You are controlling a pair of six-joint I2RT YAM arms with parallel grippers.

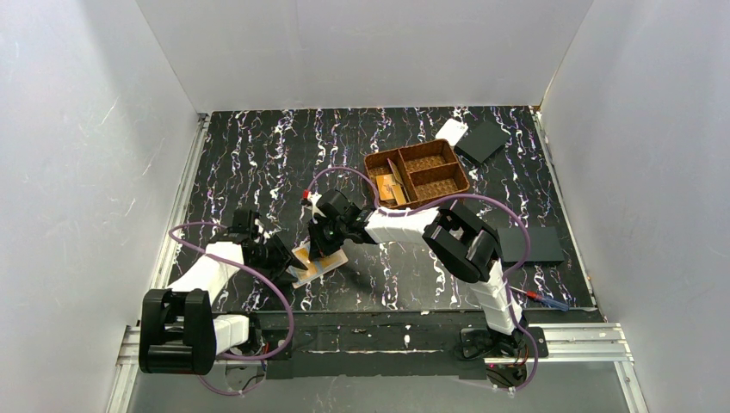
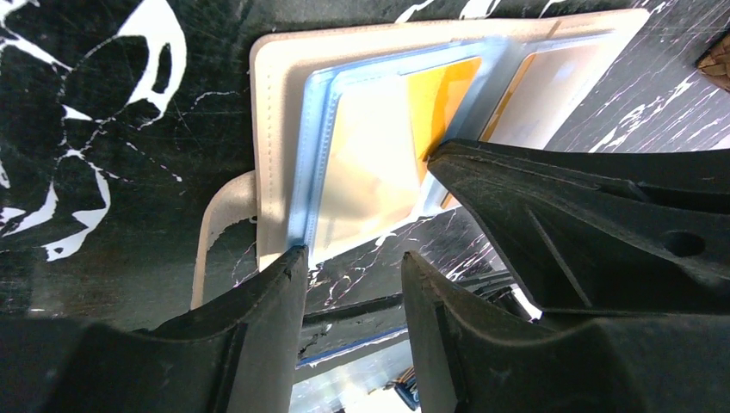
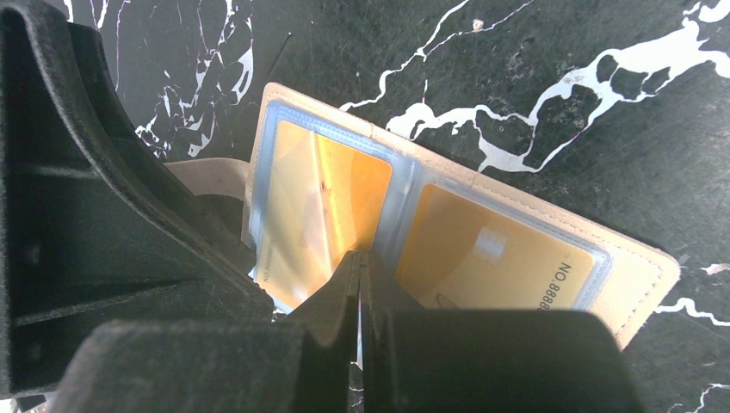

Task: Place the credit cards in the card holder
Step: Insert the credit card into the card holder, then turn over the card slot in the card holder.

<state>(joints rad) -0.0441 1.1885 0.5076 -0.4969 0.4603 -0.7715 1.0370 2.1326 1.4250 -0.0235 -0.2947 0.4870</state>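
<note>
**Desk:** Report the layout.
**Operator:** I see a black marbled table [image 1: 258, 155]. A woven basket [image 1: 461, 176] stands at the back, just right of centre, with orange cards [image 1: 389, 188] in its left compartment. The card holder [image 3: 637, 275] lies open, near, left of centre.
**Desk:** Claw status?
**Operator:** Left claw [image 2: 349, 258]: fingers apart, at the holder's left edge. Right claw [image 3: 359, 267]: fingers pressed together, tip on the clear sleeves. Two yellow cards [image 3: 482, 258] sit inside the sleeves.
</note>
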